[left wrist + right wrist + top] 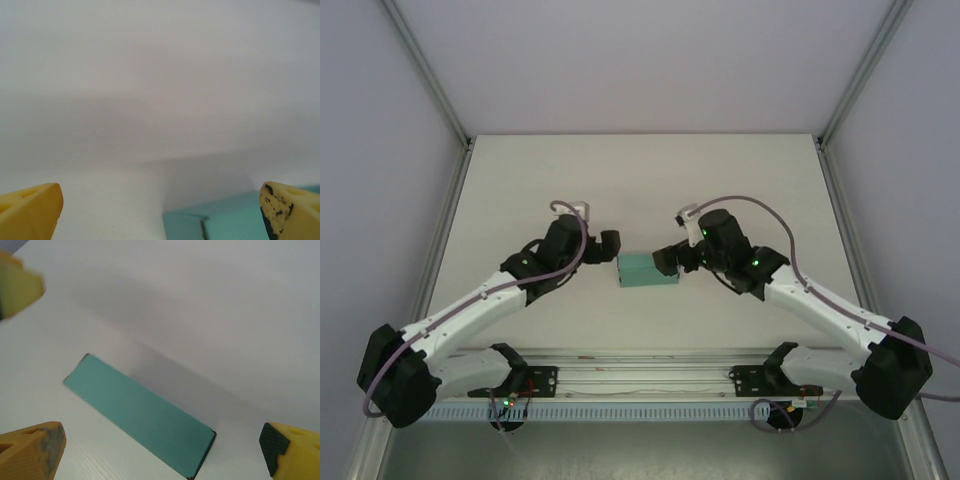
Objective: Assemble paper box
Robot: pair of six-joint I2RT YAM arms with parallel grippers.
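The paper box (642, 270) is a small flat teal-green rectangle lying closed on the white table between my two arms. My left gripper (610, 245) sits just off its left end and is open. In the left wrist view, the yellow fingertips (30, 210) stand wide apart with the box's corner (235, 220) low between them, nearer the right one. My right gripper (668, 260) is at the box's right end, also open. In the right wrist view, the box (140, 412) lies free ahead of the spread fingertips (287, 450), touching neither.
The white table (640, 180) is bounded by grey walls and metal frame posts (430, 70) at the back corners. A rail (640, 380) carrying the arm bases runs along the near edge. A yellow pad (15, 285) shows at the top left of the right wrist view.
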